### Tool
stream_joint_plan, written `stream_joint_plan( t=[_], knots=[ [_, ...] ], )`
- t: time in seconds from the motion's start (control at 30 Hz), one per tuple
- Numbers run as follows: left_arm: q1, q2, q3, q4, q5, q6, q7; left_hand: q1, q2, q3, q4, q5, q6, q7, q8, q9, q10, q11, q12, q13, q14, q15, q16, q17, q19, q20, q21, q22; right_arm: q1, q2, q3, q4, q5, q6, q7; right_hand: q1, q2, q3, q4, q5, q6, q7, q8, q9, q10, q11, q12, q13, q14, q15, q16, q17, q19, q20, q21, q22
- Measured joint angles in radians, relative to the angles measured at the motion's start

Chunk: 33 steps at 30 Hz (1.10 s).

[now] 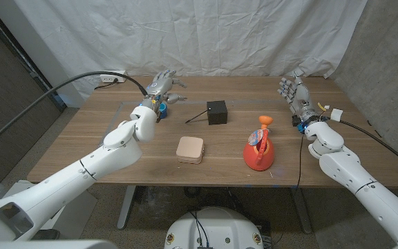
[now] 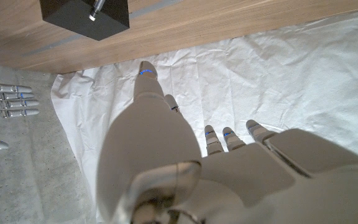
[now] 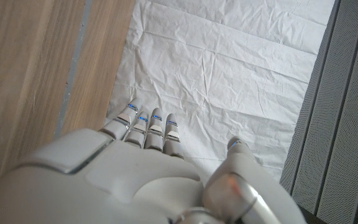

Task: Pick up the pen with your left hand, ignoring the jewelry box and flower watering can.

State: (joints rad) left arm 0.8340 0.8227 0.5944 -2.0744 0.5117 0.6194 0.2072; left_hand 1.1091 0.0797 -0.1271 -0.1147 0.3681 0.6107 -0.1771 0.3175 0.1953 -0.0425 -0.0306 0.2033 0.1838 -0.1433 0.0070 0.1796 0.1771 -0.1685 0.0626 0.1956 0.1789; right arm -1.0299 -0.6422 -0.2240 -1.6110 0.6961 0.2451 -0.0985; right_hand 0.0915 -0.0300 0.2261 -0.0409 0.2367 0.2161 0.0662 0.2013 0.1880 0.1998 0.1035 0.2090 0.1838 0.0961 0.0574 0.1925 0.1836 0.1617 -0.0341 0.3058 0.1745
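Head view: pen (image 1: pixel 196 116) on table, right of left hand (image 1: pixel 163 86), apart; fingers spread, empty.

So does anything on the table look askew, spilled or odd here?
One thing: the pen leans against a black block instead of lying flat on the table. The jewelry box sits closed and the watering can upright; nothing looks spilled.

Soft, even light from above fills the scene; the white backdrop (image 1: pixel 185 34) is bright without glare. Short, faint shadows lie beneath things on the table (image 1: pixel 116 152). Both wrist views blur their near hands, and head-view edges bow slightly.
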Motion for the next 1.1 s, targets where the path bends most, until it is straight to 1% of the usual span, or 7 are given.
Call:
stream_joint_plan(
  t=[0.03,0.1,0.17,0.43,0.5,0.83,1.1],
  knots=[
    [-0.036,-0.018,0.049,0.003,0.011,0.006,-0.006,0.003,0.003,0.0,0.0,0.0,0.009,-0.002,0.0,0.0,0.0,0.0,0.0,0.0,-0.005,0.002,0.0,0.0,0.0,0.0,-0.002,0.0,-0.001,-0.001,0.001,-0.001,0.008,-0.005,0.006,0.0,0.0,0.0,0.0,0.0,0.0,0.0,0.0,0.0,0.0,0.0,0.0,0.0,0.0,0.0,0.0,0.0,0.0,0.0,0.0,0.0],
    [-0.044,-0.024,0.061,0.008,0.032,0.019,-0.017,0.01,0.002,0.0,0.0,0.0,0.02,-0.004,0.0,0.0,0.0,0.0,0.0,0.0,-0.006,0.004,0.0,0.0,0.0,0.0,-0.003,0.0,-0.003,-0.004,0.003,-0.001,0.011,-0.007,0.008,0.0,0.0,-0.004,-0.004,0.0,0.0,0.0,0.0,0.0,0.0,0.0,0.0,0.0,0.0,0.0,-0.002,0.0,0.0,0.0,0.0,0.0],
    [-0.057,-0.035,0.079,0.015,0.054,0.029,-0.025,0.01,0.002,0.0,0.0,0.0,0.022,-0.005,0.0,0.0,-0.002,-0.002,0.0,0.0,-0.009,0.001,0.0,0.0,0.0,0.0,-0.003,0.0,-0.004,-0.006,0.005,-0.002,0.013,-0.009,0.009,0.0,0.0,-0.007,-0.001,0.0,0.0,0.0,0.0,0.0,0.0,0.0,0.0,0.0,0.0,0.0,-0.005,0.0,0.0,0.0,0.0,0.0],
    [-0.089,-0.063,0.131,0.03,0.135,0.068,-0.058,0.015,0.007,0.0,0.0,0.0,0.033,0.006,0.0,0.0,-0.001,-0.009,0.0,0.0,-0.011,-0.001,0.0,-0.003,0.0,0.0,-0.003,0.0,-0.01,-0.013,0.012,-0.002,0.025,-0.016,0.015,0.0,0.0,-0.007,-0.001,0.0,0.0,0.0,0.0,0.0,0.0,0.0,0.0,0.0,0.0,0.0,-0.005,0.0,0.0,0.0,-0.007,0.0],
    [-0.089,-0.063,0.131,0.03,0.155,0.079,-0.07,0.015,0.007,0.0,0.0,0.0,0.033,0.006,0.0,0.0,-0.001,-0.009,0.0,0.0,-0.012,-0.001,0.0,-0.002,0.0,0.0,-0.003,0.0,-0.011,-0.015,0.014,-0.002,0.027,-0.018,0.016,0.0,0.0,-0.007,-0.001,0.0,0.0,0.0,0.0,0.0,0.0,0.0,0.0,0.0,0.0,0.0,-0.005,0.0,0.0,0.0,-0.007,0.0],
    [-0.143,-0.102,0.208,0.054,0.264,0.145,-0.159,0.03,0.014,0.0,0.0,0.0,0.038,0.011,0.0,0.0,-0.001,-0.009,0.0,0.0,-0.023,0.001,0.0,-0.002,0.0,0.0,-0.003,0.0,-0.011,-0.022,0.016,0.002,0.034,-0.031,0.024,0.0,0.0,-0.007,-0.001,0.0,0.0,0.0,0.0,0.0,0.0,0.0,0.0,0.0,0.0,0.0,-0.005,0.0,0.0,0.0,-0.01,0.0],
    [-0.168,-0.128,0.236,0.067,0.313,0.173,-0.217,0.038,0.022,0.005,-0.004,0.0,0.071,0.019,0.0,0.0,-0.001,-0.009,0.0,0.0,-0.023,0.001,0.0,-0.004,0.0,0.0,-0.003,0.0,-0.008,-0.026,0.016,0.012,0.039,-0.039,0.031,0.0,0.0,-0.007,-0.001,0.0,0.0,0.0,0.0,0.0,0.0,0.0,0.0,0.0,0.0,0.0,-0.005,0.0,0.006,-0.006,-0.014,0.0]
  ],
)
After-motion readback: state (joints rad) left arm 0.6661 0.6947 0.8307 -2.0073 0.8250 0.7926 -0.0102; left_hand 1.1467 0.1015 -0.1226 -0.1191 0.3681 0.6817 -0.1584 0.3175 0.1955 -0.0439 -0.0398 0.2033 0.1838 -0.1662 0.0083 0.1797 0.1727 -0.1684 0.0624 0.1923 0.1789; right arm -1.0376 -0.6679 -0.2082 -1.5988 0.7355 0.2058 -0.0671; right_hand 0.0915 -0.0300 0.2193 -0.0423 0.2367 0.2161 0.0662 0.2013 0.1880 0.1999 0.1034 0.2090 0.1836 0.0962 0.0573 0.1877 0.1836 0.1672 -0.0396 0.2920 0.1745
